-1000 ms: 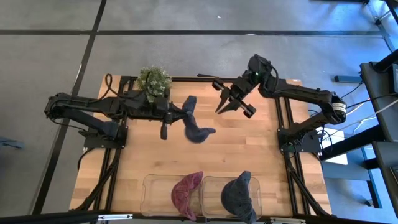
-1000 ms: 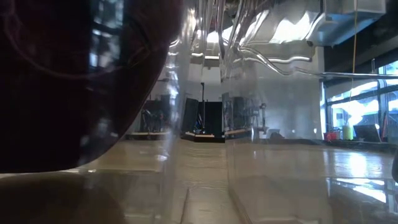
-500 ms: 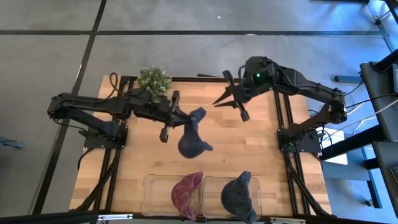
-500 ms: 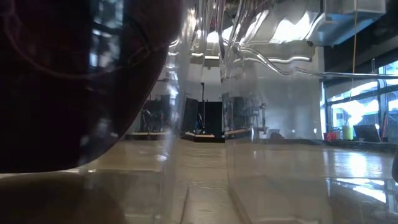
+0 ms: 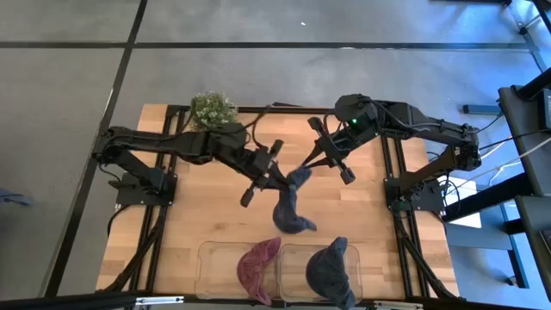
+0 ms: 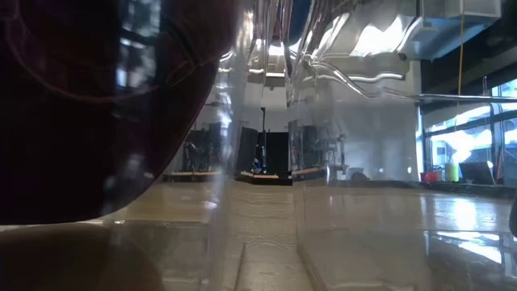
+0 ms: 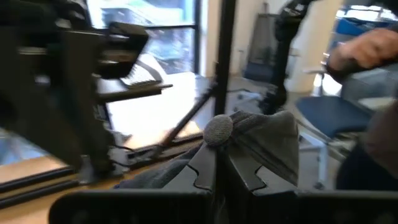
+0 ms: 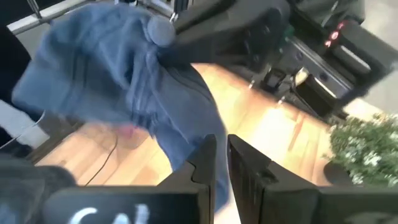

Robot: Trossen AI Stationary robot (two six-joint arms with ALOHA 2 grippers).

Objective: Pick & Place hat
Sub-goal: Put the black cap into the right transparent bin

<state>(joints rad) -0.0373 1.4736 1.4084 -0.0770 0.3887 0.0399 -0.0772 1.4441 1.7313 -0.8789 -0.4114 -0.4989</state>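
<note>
A blue-grey hat (image 5: 291, 207) hangs over the table's middle from my left gripper (image 5: 274, 176), which is shut on it. The hat's round top button shows just above my left fingers in the left wrist view (image 7: 217, 127) and also in the right wrist view (image 8: 160, 31). My right gripper (image 5: 303, 166) reaches in from the far right, its fingers close together (image 8: 221, 162), right next to the hat's upper part (image 8: 106, 68). My left gripper pinches the hat's crown cloth (image 7: 239, 140) between its two fingers, just below the top button. The fingers come level from the table's left. The hat hangs slack below them, clear of the table. My right gripper: whether it touches the hat cannot be told.
Two clear bins stand at the near edge, the left (image 5: 215, 258) holding a maroon hat (image 5: 258, 267), the right a dark blue hat (image 5: 331, 271). The low view looks through a bin wall (image 6: 258, 162). A potted plant (image 5: 213, 110) stands at the far left.
My left gripper has carried the hat toward the table's right and near edges; the hat stays hanging clear below it. My right gripper has moved slightly toward the near edge, closing in on the hat's top.
</note>
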